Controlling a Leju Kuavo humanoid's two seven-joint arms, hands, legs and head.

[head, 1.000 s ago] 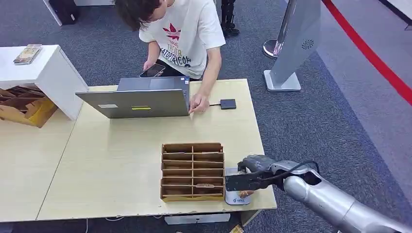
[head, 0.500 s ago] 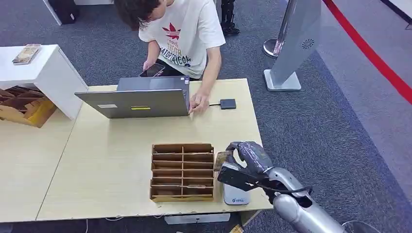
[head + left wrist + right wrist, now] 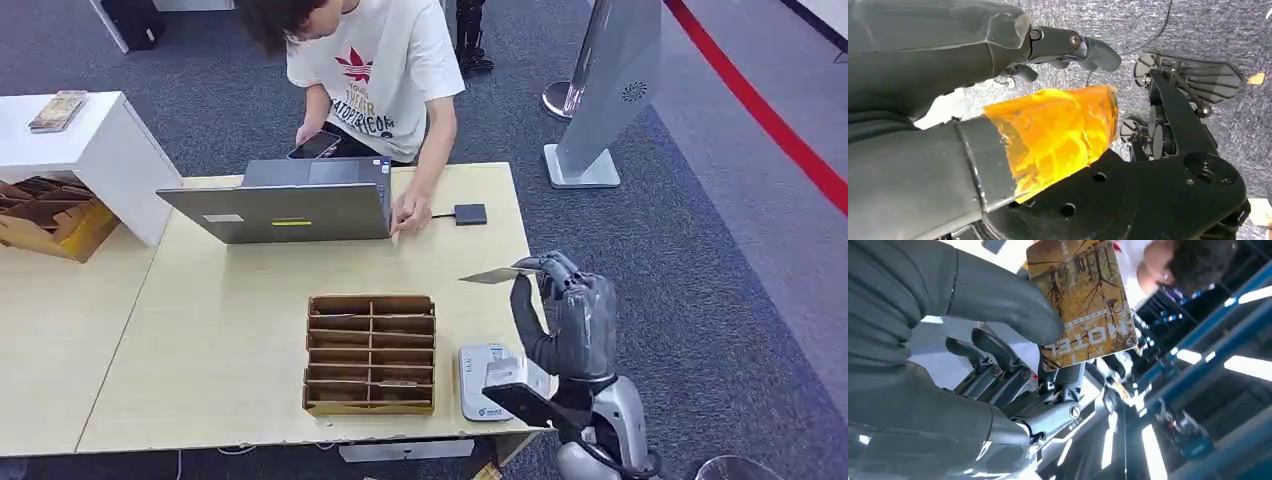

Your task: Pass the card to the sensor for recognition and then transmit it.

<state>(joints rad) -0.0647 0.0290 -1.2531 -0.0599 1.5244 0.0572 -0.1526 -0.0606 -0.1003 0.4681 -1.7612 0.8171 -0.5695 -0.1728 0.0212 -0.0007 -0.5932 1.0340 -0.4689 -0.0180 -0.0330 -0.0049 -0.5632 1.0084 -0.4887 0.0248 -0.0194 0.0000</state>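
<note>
One card point(image 3: 497, 275) pinched by right robot hand point(image 3: 570, 320), one sensor point(image 3: 487, 382)

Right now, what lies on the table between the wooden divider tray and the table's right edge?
In the head view, the white card sensor lies there, beside the wooden divider tray. The right hand holds the card raised above it.

Head view high, facing down; wrist views close; card point(image 3: 497, 275) shared with right wrist.
</note>
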